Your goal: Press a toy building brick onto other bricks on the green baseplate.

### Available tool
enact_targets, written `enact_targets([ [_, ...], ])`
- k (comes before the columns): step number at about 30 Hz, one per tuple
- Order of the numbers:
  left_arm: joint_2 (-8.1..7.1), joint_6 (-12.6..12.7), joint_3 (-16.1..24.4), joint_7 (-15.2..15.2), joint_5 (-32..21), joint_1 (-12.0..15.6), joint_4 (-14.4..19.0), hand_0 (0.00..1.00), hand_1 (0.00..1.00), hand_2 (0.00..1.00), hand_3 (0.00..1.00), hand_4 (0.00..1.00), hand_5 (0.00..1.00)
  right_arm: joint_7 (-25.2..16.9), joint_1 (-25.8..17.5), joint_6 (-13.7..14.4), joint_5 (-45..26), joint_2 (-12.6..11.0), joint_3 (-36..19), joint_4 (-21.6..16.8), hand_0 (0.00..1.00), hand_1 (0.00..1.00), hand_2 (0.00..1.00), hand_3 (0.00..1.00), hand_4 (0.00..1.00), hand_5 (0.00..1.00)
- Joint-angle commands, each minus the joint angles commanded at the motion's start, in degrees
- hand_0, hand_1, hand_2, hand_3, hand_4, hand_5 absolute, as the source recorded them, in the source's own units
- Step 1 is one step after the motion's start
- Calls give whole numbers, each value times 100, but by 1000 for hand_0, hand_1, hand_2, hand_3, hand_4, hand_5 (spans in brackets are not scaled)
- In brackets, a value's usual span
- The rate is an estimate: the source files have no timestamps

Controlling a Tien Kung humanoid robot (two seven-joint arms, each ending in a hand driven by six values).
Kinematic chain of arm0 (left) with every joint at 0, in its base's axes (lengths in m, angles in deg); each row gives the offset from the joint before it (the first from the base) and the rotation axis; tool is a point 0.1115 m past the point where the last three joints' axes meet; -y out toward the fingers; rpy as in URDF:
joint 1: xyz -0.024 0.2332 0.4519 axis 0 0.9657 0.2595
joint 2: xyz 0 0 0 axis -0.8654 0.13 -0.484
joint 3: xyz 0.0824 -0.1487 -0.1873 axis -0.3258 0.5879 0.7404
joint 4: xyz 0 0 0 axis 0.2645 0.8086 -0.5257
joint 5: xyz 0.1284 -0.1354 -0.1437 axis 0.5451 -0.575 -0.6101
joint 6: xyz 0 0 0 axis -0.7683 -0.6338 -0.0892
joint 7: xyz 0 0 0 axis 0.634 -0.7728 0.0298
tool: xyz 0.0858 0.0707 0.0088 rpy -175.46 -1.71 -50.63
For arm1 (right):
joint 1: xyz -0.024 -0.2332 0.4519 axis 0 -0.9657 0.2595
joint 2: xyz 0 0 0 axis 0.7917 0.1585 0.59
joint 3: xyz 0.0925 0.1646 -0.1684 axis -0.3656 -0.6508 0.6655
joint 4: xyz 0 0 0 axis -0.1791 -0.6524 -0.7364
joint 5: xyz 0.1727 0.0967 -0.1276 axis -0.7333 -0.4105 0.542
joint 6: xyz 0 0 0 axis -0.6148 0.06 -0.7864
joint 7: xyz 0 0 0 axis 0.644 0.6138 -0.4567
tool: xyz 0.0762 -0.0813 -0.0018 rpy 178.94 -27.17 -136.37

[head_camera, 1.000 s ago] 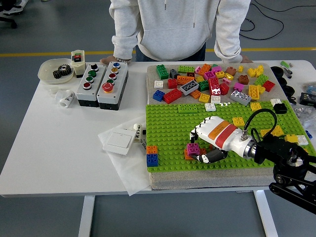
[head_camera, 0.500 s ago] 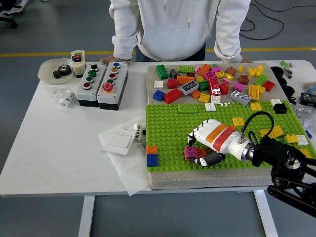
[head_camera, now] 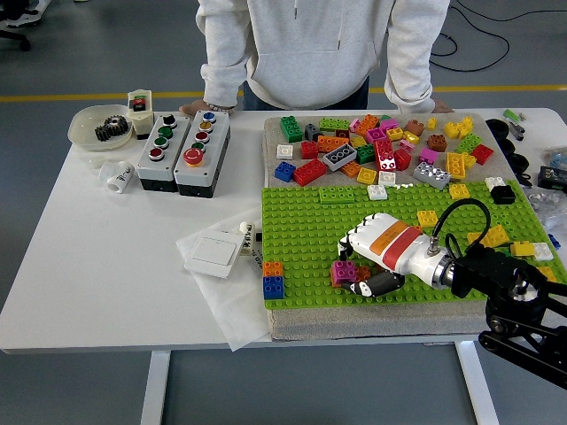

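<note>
— Control boxes? 
— Two button boxes [head_camera: 183, 150], side by side at the table's far left.

— Baseplates? 
— One green baseplate [head_camera: 301, 239].

— Bricks on it? 
— Loose pile beyond it too dense to count. At the plate's near left corner, one orange brick [head_camera: 273, 268] and one blue brick [head_camera: 273, 287], touching.

— Bowls? 
— One white bowl [head_camera: 89, 133] holding one black gear [head_camera: 112, 127].

— Persons? 
— One person [head_camera: 323, 44] at the far side.

— Robot hands? 
— One, the right hand [head_camera: 372, 257].

Loose bricks [head_camera: 381, 146] lie behind the baseplate [head_camera: 301, 239] (button boxes [head_camera: 182, 150] further left).
</note>
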Motion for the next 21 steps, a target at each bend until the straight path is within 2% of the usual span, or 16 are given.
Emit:
enact_targets([
  [12, 0, -7, 3, 9, 22, 21, 4, 802, 799, 788, 580, 612, 623, 9, -11, -20, 5, 5, -32, -18, 615, 513, 547, 483, 686, 330],
  [20, -2, -1, -15, 1, 7, 16, 3, 800, 798, 788, 581, 612, 623, 16, -4, -142, 26, -8, -99, -28, 615, 535, 570, 494, 711, 327],
  [21, -3, -1, -17, 0, 4, 16, 4, 800, 797, 787, 581, 612, 623, 16, -3, -152, 30, -8, -107, -29, 623, 602, 622, 530, 796, 360],
])
